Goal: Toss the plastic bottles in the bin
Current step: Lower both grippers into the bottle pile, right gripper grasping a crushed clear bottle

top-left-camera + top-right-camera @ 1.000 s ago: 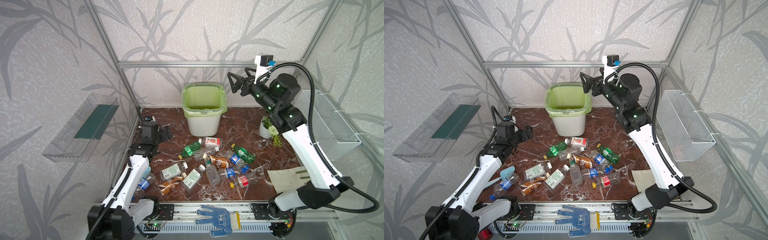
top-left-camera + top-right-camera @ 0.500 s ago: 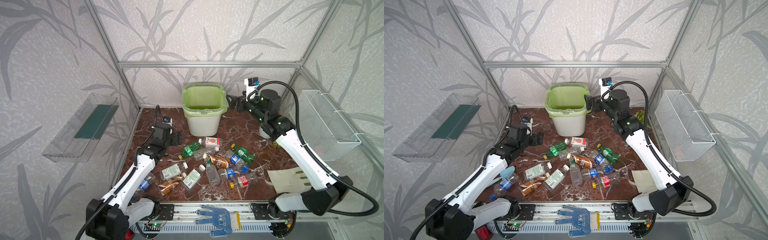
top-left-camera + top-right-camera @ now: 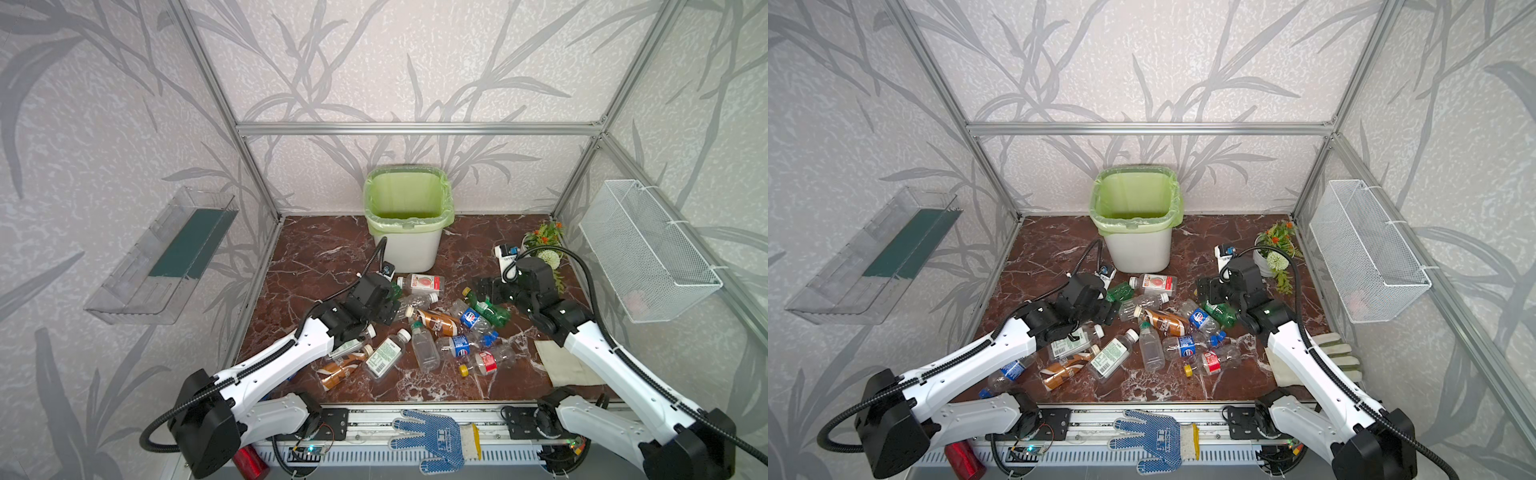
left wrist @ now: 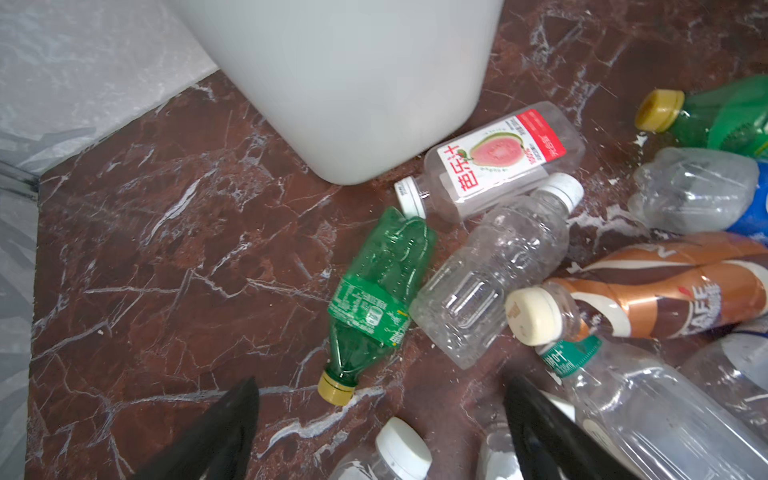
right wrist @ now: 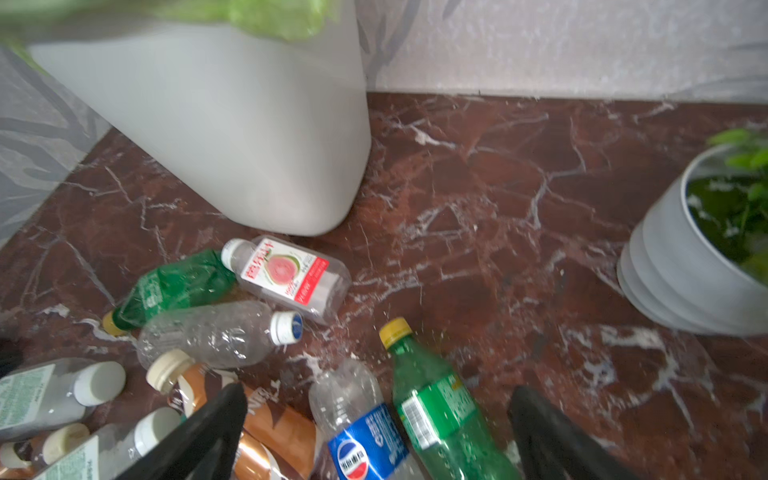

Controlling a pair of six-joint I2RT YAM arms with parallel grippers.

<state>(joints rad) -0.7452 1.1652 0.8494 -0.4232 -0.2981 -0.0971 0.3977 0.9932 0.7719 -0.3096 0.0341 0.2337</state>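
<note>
Marble flooring (image 3: 324, 257), dark red with white veins, carries the whole scene. Against the back wall stands the bin (image 3: 405, 253), white and upright, with its light green liner folded over the rim and its mouth facing up. A wire basket (image 3: 648, 253) hangs on the right wall and a clear tray (image 3: 162, 257) on the left wall, both well apart from the litter. The plastic bottles (image 3: 432, 328) lie on their sides on the floor in a loose heap in front of the bin, between the two arms, which reach in low from the near rail. The left gripper (image 4: 380, 384) hangs at the left edge of the heap, its claw spread wide with nothing in it. In the left wrist view its black fingers (image 4: 224, 428) flank marble and the top of a white-capped bottle, and the yellow cap of a crushed green bottle (image 4: 374, 282) lies just ahead of them. The right gripper (image 5: 376, 388) hangs at the right edge of the heap, its claw likewise spread wide and holding nothing. From above it straddles a blue-labelled bottle (image 5: 361, 444) and a second green bottle (image 5: 436, 407). A white plant pot (image 5: 673, 257) sits near the right wall, apart from the heap. A blue dotted glove (image 3: 432, 436) lies on the near rail. A guava-labelled bottle (image 4: 498, 158) lies just beside the bin's foot.
</note>
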